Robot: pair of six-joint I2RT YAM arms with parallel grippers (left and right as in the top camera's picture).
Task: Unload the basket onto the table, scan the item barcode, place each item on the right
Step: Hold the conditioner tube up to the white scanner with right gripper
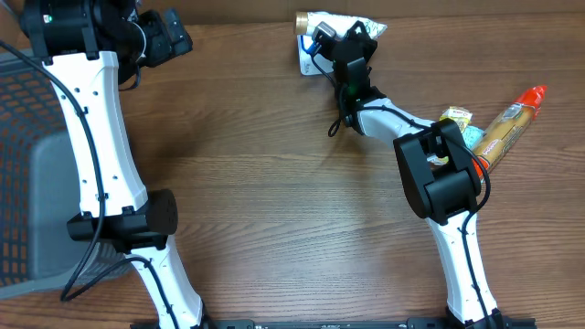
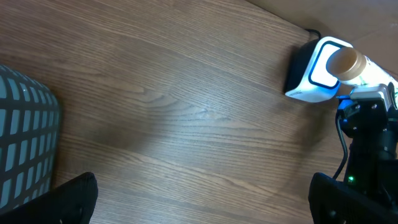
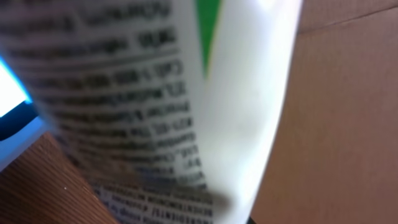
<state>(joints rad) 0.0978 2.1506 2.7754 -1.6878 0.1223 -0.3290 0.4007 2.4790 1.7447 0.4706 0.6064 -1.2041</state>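
The item, a white tube [image 1: 366,26] with a gold cap [image 1: 303,19], is held at the far middle of the table by my right gripper [image 1: 352,41], which is shut on it. It lies over the white barcode scanner [image 1: 308,62]. In the left wrist view the gold cap [image 2: 346,62] sits in front of the scanner's lit face [image 2: 314,74]. The right wrist view is filled by the item's blurred printed side [image 3: 124,106], which hides the fingers. My left gripper [image 1: 169,37] hangs open and empty at the far left, over bare wood [image 2: 202,199].
A grey mesh basket [image 1: 27,183] stands at the left edge, its corner also in the left wrist view [image 2: 25,143]. At the right lie an orange-capped tube [image 1: 507,128] and a small yellow-green packet [image 1: 460,121].
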